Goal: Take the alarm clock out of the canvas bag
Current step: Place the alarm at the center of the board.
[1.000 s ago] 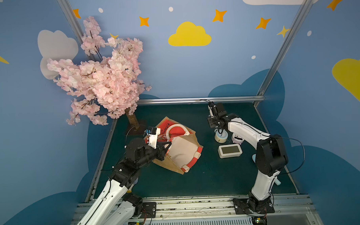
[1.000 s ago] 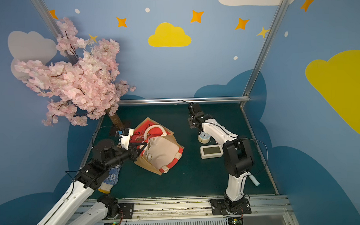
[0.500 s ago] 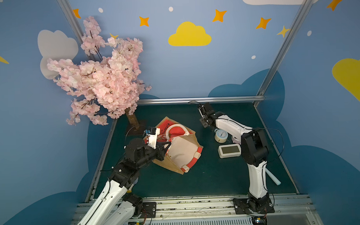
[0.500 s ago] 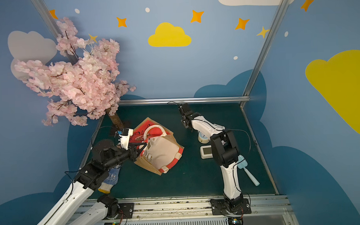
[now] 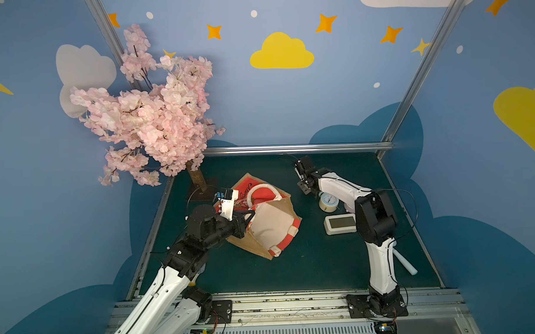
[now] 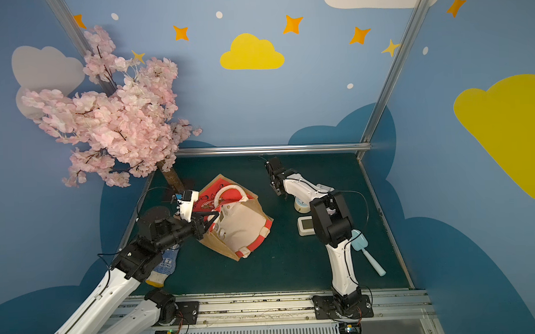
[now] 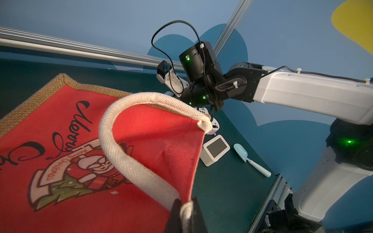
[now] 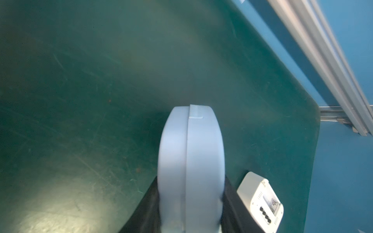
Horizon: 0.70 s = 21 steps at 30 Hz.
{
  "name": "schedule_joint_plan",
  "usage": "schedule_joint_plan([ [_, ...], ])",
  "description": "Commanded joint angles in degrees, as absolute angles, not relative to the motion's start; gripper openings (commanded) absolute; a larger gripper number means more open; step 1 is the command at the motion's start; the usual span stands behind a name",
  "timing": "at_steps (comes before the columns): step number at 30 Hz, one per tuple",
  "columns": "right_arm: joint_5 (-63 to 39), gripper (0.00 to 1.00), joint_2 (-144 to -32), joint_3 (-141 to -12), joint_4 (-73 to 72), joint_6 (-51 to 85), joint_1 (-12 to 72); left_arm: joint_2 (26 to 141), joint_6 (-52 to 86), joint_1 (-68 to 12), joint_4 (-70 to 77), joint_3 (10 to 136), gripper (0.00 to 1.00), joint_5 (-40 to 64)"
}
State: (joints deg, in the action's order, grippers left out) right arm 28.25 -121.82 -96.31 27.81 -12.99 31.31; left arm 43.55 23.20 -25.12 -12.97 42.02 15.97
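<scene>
Alarm clock (image 5: 329, 200): held outside the bag, to its right with bare mat between them, in the back right part of the desk; pale blue and round, its face hidden in both top views.
Right jaws: clamping the alarm clock front and back, one black jaw pressing each side in the right wrist view; whether the clock is touching the desk I cannot tell.
Canvas bag (image 5: 274, 227): lying on its side left of the desk's centre, cream lining showing, its red printed panel facing up.
Left jaws: pinching shut on a white rope handle (image 7: 153, 98), holding it up off the red panel.
Desk (image 5: 264, 281): dark green mat carrying everything.
White screen box (image 5: 340, 224): lying to the front right of the alarm clock.
Light blue scoop (image 6: 367, 254): lying near the right edge.
Glove (image 6: 167, 264): lying under the left arm, by the left edge.
Blossom tree (image 5: 154, 116): standing in the back left corner.
</scene>
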Motion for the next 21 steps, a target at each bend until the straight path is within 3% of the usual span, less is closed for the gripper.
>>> schedule_joint_plan([
  [1,27.9,0.27,-123.5,-97.3,30.3,-13.9,32.0,43.1,23.0,-24.9,-10.6,42.2,0.08,16.3],
  [6,25.4,0.34,-122.7,-95.7,30.9,-11.8,32.1,43.0,23.2,-24.9,-10.4,42.1,0.08,16.4],
  [9,23.2,0.46,-121.2,-94.2,30.6,-9.8,32.2,43.3,23.3,-25.0,-10.1,42.3,0.08,16.6],
  [14,20.2,0.55,-119.7,-93.9,32.3,-7.2,32.5,43.9,23.4,-24.9,-9.5,42.3,0.08,17.0],
  [21,18.1,0.57,-118.9,-93.5,33.2,-4.7,32.6,43.7,23.4,-25.0,-9.6,42.3,0.08,17.2],
])
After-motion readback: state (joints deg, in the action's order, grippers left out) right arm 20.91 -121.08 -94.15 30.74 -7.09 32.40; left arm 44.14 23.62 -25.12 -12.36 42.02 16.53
